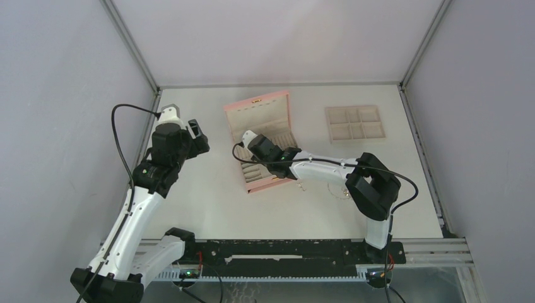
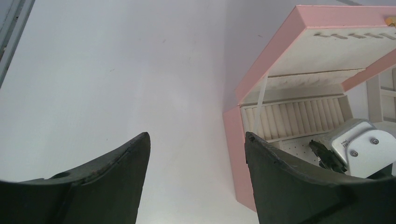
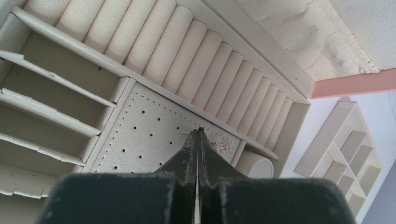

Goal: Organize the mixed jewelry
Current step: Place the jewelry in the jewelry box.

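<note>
From above, left pincer (image 1: 189, 134) spread open at frame left, right pincer (image 1: 250, 139) shut over the pink jewelry box (image 1: 258, 113), gold chain (image 1: 344, 192) on the table (image 1: 208, 196) lower right; left wrist, box at right; right wrist, closed tips at the perforated panel (image 3: 140, 140), silver bits (image 3: 220, 146) just right.

Right gripper (image 3: 199, 132) pinched closed, right arm (image 1: 322, 165) reaching forward-left; left gripper (image 2: 196, 140) jaws wide apart (left arm (image 1: 135, 211) raised, elbow bent).

This looks like a robotics lab test cell. A white table (image 1: 208, 208) is boxed in by plain grey panels (image 1: 57, 95) on aluminium struts (image 1: 129, 44). Two cabled robot arms (image 1: 135, 211) are bolted to a black rail (image 1: 284, 249).
</note>
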Motion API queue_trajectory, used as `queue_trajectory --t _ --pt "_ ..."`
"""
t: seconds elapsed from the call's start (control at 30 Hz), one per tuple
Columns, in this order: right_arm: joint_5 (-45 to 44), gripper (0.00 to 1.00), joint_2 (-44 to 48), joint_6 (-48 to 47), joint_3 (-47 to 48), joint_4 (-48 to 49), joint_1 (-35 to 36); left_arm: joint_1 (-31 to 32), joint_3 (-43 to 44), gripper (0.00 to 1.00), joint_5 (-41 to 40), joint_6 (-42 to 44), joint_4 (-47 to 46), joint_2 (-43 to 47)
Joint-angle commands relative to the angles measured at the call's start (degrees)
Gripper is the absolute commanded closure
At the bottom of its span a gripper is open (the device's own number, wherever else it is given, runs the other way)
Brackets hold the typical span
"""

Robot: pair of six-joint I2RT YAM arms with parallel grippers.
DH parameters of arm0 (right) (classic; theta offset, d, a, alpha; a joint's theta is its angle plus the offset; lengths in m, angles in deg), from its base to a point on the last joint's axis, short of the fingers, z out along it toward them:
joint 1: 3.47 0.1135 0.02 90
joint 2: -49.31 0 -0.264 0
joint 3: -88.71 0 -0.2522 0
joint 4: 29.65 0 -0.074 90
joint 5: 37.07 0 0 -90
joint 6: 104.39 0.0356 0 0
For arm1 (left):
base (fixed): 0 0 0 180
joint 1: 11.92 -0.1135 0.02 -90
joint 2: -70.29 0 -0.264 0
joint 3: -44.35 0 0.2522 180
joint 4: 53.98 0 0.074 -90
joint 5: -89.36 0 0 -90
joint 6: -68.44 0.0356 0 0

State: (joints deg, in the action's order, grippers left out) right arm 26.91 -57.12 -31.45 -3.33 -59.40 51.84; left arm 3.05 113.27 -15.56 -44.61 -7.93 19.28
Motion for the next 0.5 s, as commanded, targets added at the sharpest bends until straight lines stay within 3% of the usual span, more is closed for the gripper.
queue_trajectory --t 0.0,0.47 --pt "0.7 1.0 0.9 0.4 1.7 2.0 0.9 -0.5 0.0 0.22 -1.3 0.0 -1.4 0.8" --pt "1.2 1.0 0.7 0.2 1.7 2.4 1.2 -0.5 -0.3 0.22 -1.7 -0.1 -0.9 1.6"
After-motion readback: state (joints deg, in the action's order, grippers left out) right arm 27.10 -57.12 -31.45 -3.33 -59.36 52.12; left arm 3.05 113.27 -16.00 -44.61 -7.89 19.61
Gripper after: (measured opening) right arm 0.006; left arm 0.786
